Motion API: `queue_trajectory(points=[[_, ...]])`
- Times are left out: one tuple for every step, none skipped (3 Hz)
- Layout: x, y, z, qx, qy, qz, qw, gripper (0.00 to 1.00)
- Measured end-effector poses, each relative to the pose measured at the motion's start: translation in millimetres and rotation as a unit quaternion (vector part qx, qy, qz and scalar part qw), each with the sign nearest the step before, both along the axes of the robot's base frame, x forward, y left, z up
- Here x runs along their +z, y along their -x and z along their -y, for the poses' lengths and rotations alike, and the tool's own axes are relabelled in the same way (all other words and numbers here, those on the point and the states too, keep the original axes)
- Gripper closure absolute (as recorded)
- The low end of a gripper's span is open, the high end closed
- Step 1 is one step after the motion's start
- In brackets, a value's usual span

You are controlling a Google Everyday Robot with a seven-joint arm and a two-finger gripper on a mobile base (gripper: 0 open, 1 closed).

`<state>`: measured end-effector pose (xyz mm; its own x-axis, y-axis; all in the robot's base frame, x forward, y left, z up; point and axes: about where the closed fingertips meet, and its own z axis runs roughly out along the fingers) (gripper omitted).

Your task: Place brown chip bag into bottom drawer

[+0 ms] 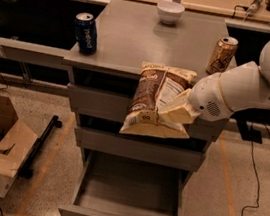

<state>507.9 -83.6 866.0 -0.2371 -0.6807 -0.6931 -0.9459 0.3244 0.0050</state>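
The gripper (pixel 176 111), jaws clamped on the bag (pixel 150 99), holds it upright, long axis vertical, directly above the open drawer (pixel 130 192).

Grey cabinet top (pixel 134 44) bears blue can (pixel 86 33), white bowl (pixel 169 11), gold can (pixel 221 55); gripper (pixel 177 112) holds brown chip bag (pixel 149 97) before it.

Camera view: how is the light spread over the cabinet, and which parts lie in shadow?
Camera view: warm, dim light, brightest on the cabinet top, with a soft sheen; the recess under that top is nearly black; the open bottom drawer is dim, yet its floor shows; the gripper, holding the brown chip bag before the upper drawers, is well lit.
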Motion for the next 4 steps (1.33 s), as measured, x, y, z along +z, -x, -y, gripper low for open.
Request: queue_trajectory(points=[[-46.1,-15.2,-16.5,0.009,0.003,-0.028,0.9996,1.00],[-95.9,-28.5,-24.3,0.002,0.011,-0.062,0.9980,1.00],[-100.8,-29.6,-25.8,0.002,0.011,-0.066,0.9978,1.00],[-96.2,-30.1,-29.9,0.018,0.018,-0.066,0.9975,1.00]])
